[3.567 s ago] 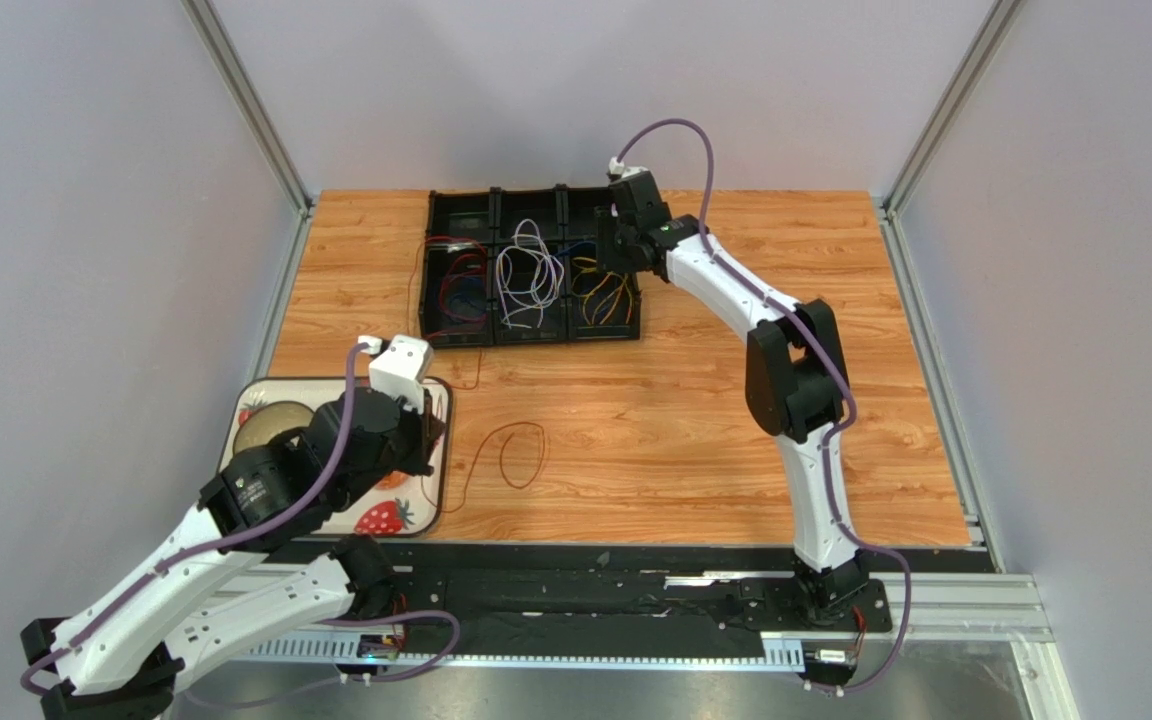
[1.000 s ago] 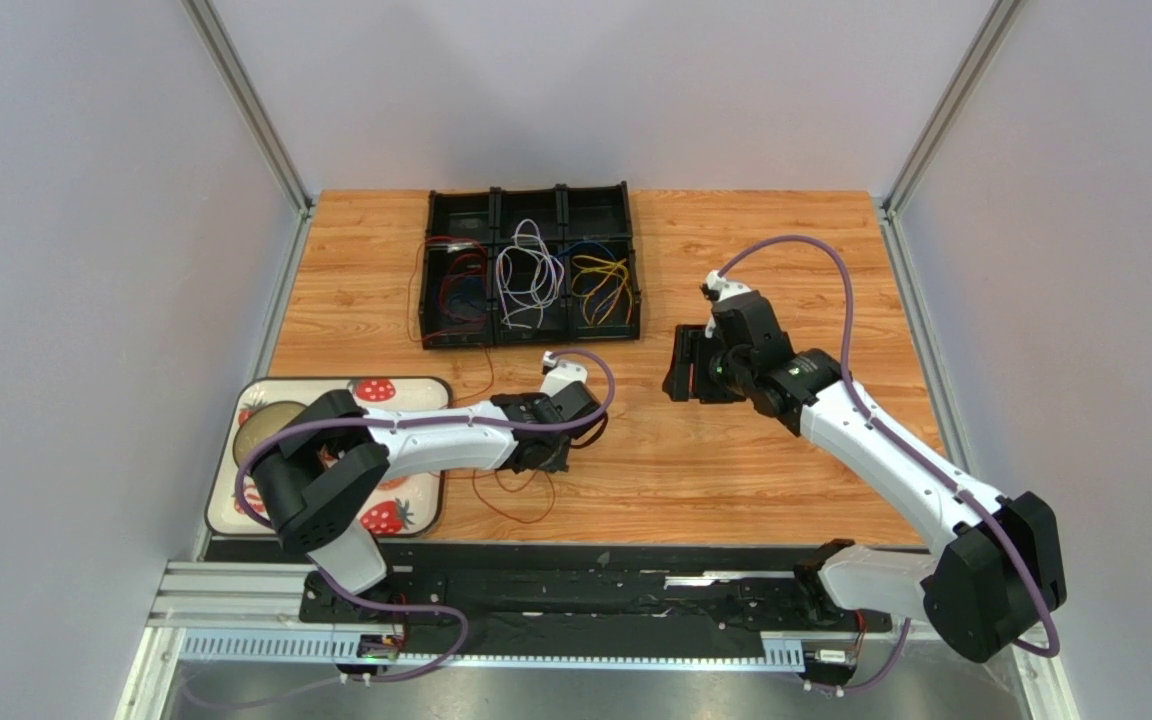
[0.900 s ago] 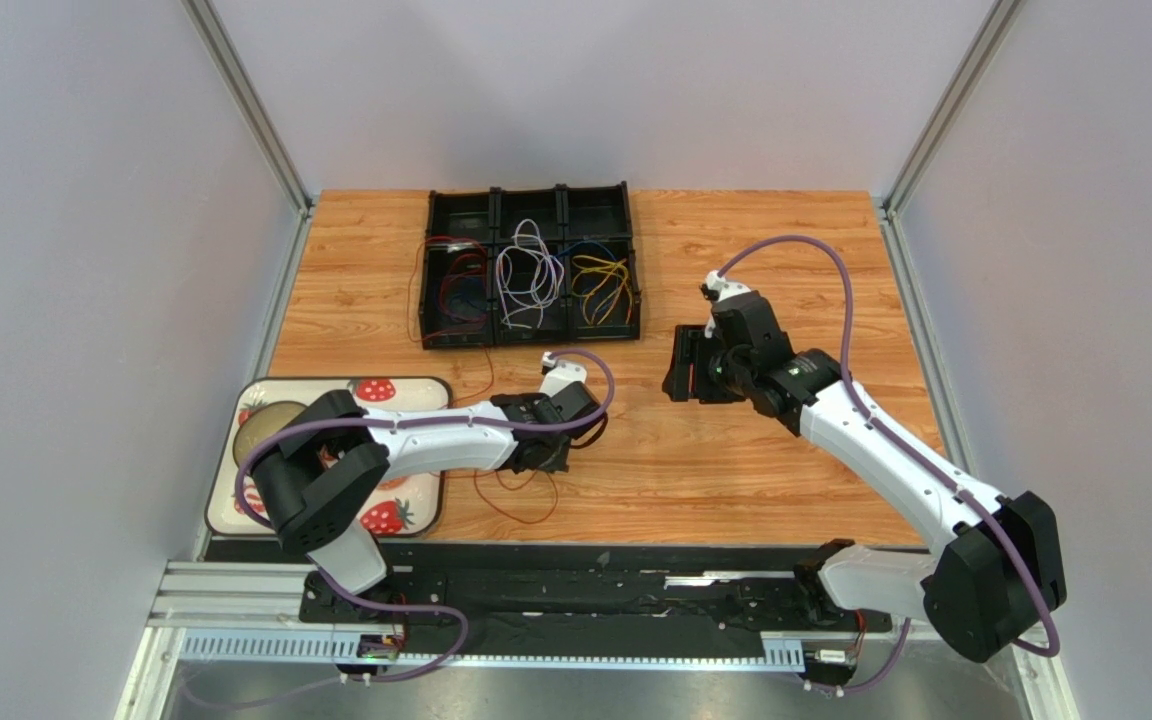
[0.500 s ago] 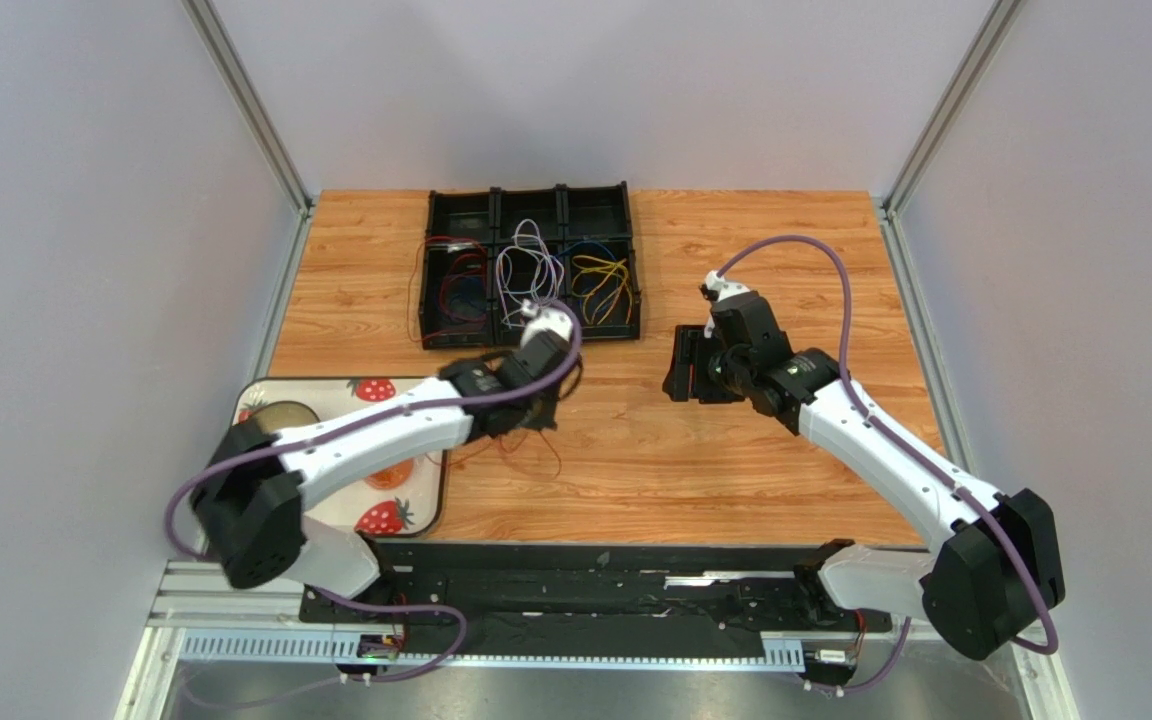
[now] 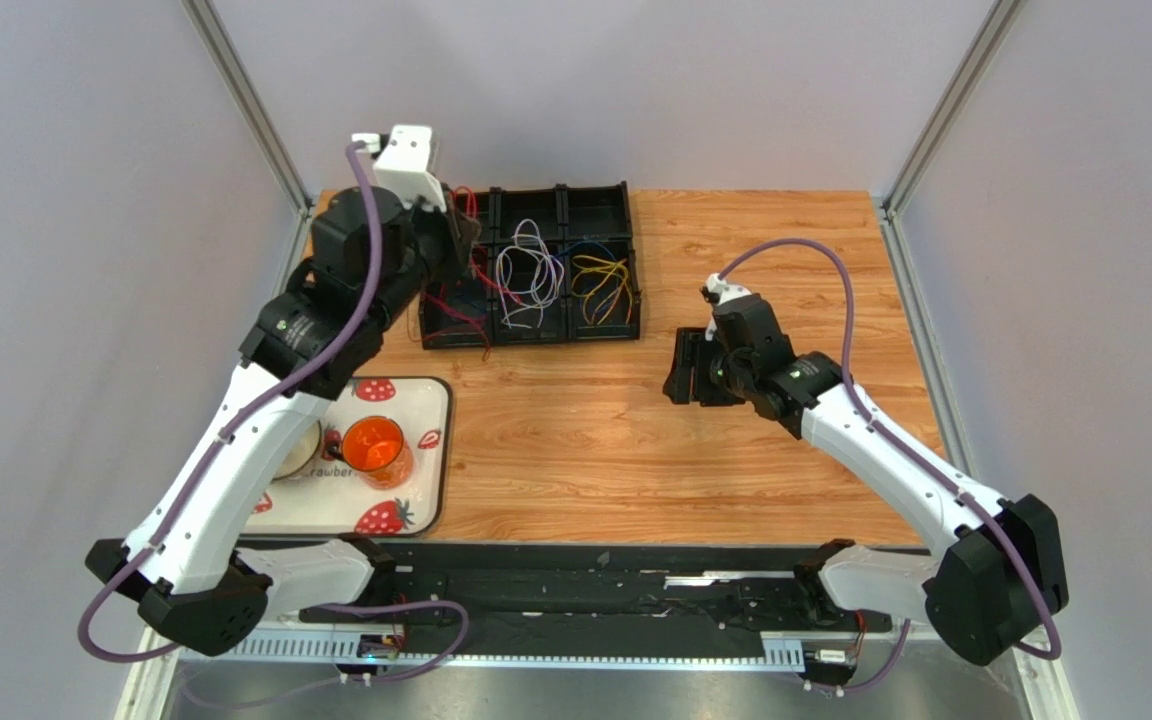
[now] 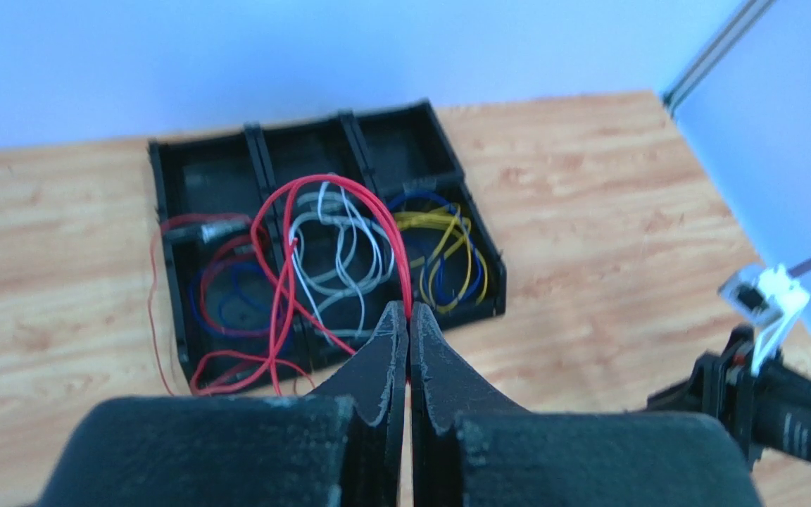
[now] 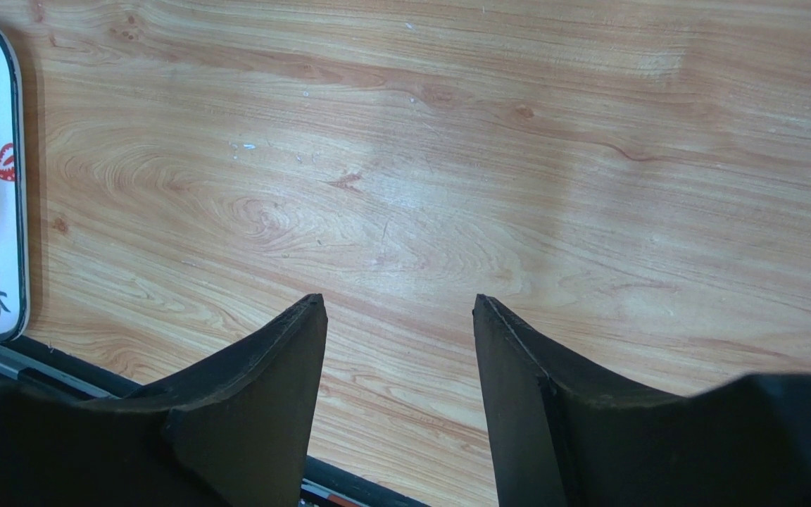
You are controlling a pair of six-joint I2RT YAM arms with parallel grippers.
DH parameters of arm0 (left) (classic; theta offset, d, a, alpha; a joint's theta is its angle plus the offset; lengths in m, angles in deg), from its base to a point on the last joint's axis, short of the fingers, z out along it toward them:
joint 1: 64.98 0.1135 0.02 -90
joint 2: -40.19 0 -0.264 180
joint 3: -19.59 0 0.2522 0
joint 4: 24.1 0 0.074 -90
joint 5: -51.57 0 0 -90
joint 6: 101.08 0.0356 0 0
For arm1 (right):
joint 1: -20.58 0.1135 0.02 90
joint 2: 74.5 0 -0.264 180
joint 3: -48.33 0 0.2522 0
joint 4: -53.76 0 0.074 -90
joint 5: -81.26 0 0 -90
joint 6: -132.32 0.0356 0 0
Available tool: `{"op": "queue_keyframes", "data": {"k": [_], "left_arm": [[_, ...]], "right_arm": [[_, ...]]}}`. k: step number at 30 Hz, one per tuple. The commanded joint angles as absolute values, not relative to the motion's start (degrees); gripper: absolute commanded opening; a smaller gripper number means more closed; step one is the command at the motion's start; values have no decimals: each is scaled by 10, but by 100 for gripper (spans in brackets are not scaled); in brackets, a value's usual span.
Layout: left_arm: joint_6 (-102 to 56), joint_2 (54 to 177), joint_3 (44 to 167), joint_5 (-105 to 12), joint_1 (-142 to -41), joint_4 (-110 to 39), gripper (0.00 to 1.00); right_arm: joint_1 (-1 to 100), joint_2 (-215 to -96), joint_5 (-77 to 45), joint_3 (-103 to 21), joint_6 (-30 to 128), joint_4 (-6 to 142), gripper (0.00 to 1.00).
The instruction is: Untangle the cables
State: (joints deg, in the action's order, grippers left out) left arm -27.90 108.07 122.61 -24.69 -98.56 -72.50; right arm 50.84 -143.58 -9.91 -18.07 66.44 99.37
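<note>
1. Above the black tray (image 6: 399, 143), my left gripper (image 6: 408, 325) is pinched fully closed on the red cable (image 6: 320, 186).
2. From the fingertips the red cable arcs forward and falls in long strands to the left, ending in the tray's left compartment.
3. On the way it passes in front of the white cables (image 6: 344, 259) in the middle compartment. I cannot tell if they touch, so I judge the next move must carry it leftward.
4. My right gripper (image 7: 399, 317) hovers over bare table (image 7: 611, 158), jaws wide and holding nothing, well apart from the tray. The left arm is nearer.
</note>
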Motion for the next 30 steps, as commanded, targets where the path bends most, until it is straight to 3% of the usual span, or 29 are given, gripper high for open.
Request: {"op": "queue_keyframes", "data": {"k": [1,15,30], "left_arm": [[-247,1099,1276,-276,-948,-692,0],[-188,1090,1408,-318,-927,-582,0],[-158,1118,1336,-319,-892,-474,0]], "right_arm": [[511,-1413,-107,-174,663,972,57],[511,-1402,-115,-162,664,968,57],[512,-1401,-123,-148,667,961,57]]}}
